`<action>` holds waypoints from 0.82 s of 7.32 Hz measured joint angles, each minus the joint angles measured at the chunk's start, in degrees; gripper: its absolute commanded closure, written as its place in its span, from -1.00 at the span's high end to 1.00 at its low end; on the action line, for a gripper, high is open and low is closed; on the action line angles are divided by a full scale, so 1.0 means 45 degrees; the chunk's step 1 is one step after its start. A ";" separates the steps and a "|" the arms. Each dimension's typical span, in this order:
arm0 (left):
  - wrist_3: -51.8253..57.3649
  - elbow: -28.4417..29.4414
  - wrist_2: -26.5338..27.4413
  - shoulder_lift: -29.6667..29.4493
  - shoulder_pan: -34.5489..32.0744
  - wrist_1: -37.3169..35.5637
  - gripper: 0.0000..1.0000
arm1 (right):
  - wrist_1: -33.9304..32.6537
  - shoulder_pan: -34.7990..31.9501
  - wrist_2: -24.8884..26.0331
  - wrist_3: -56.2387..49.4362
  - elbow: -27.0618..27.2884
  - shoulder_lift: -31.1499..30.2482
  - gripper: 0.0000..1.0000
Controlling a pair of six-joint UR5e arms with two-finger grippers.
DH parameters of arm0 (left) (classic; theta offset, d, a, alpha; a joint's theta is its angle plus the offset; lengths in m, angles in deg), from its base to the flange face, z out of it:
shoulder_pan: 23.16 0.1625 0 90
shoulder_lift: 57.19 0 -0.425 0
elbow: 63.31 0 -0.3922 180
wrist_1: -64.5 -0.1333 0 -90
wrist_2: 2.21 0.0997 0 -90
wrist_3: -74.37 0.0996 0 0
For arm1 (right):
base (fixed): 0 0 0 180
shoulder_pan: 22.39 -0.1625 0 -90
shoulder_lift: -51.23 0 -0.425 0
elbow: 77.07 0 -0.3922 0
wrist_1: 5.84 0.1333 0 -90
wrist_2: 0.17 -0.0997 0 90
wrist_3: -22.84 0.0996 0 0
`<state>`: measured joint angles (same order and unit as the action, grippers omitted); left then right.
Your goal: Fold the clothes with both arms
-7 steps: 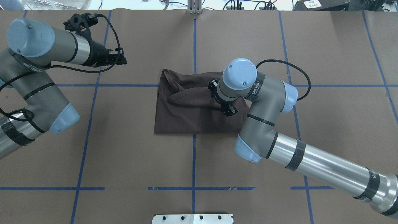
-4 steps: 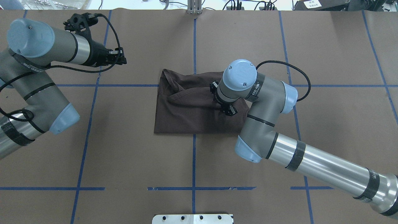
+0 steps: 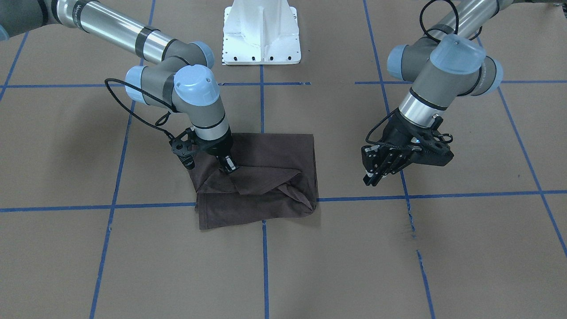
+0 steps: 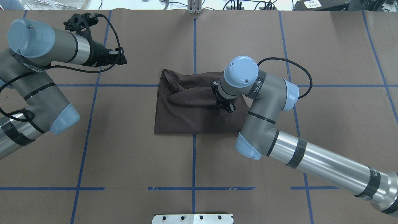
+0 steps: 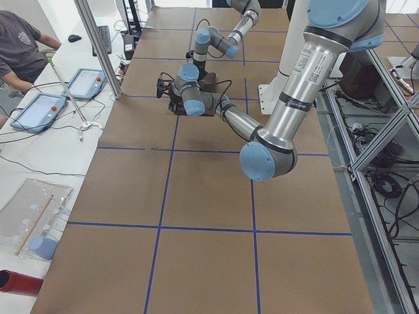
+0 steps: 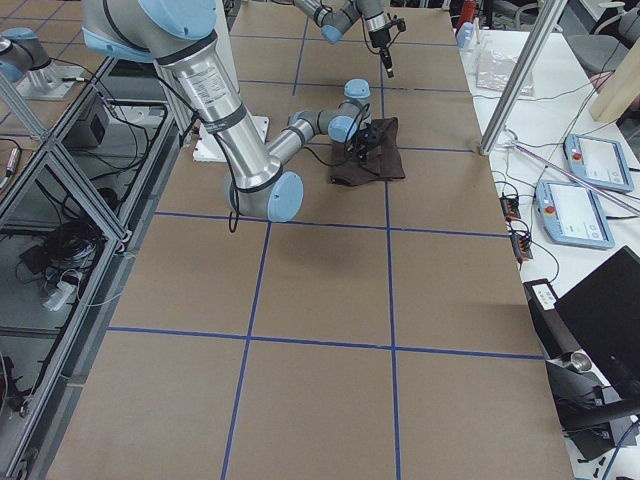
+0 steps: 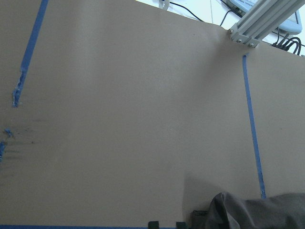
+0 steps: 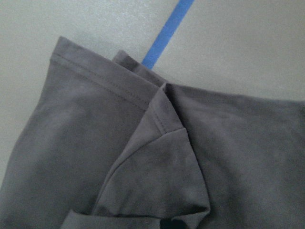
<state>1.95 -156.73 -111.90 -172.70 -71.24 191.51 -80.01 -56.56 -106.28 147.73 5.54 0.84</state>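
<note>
The dark grey-brown T-shirt (image 3: 266, 199) (image 4: 186, 115) lies folded into a rough rectangle at the middle of the table, with a triangular flap on top. My right gripper (image 3: 228, 167) (image 4: 229, 108) points down onto the shirt's right part, shut, and creases in the cloth run to its tip. The right wrist view is filled with the shirt (image 8: 119, 143) and its hemmed flap. My left gripper (image 3: 372, 179) (image 4: 122, 57) hangs slightly open and empty above bare table, well left of the shirt. A corner of the shirt (image 7: 257, 210) shows low in the left wrist view.
Brown paper with blue tape lines (image 4: 194, 161) covers the table. The white pedestal base (image 3: 261, 35) (image 4: 192, 218) stands at the robot's edge. A seated person (image 5: 23, 39) and tablets (image 5: 85, 82) are on a side bench beyond the far edge.
My right gripper and wrist have shifted slightly toward the far side over the shirt. The shirt's outline looks the same. The left arm has not moved.
</note>
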 measured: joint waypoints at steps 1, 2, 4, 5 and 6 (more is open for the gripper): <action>0.0000 0.0016 0.0000 0.0002 0.0008 0.0000 -0.50 | 0.0005 -0.0370 -0.0209 -0.0180 0.0001 0.0048 -1.00; 0.0000 0.0026 0.0005 0.0005 0.0014 0.0000 -0.50 | 0.0022 -0.0735 -0.0328 -0.0430 -0.0118 0.0142 -1.00; -0.0030 0.0031 0.0158 0.0045 0.0050 0.0000 -0.50 | 0.0044 -0.1332 -0.0498 -0.0685 -0.1587 0.1189 -1.00; -0.0122 0.0025 0.0369 0.0085 0.0097 0.0000 -0.49 | 0.0093 -0.1599 -0.0561 -0.0744 -0.2552 0.1804 -1.00; -0.0310 -0.0006 0.0643 0.0095 0.0200 0.0000 -0.49 | 0.0160 -0.1876 -0.0618 -0.0817 -0.3310 0.2263 -1.00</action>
<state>0.56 -156.76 -109.01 -172.28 -70.34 191.51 -79.29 -65.00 -109.06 144.05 -9.35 11.03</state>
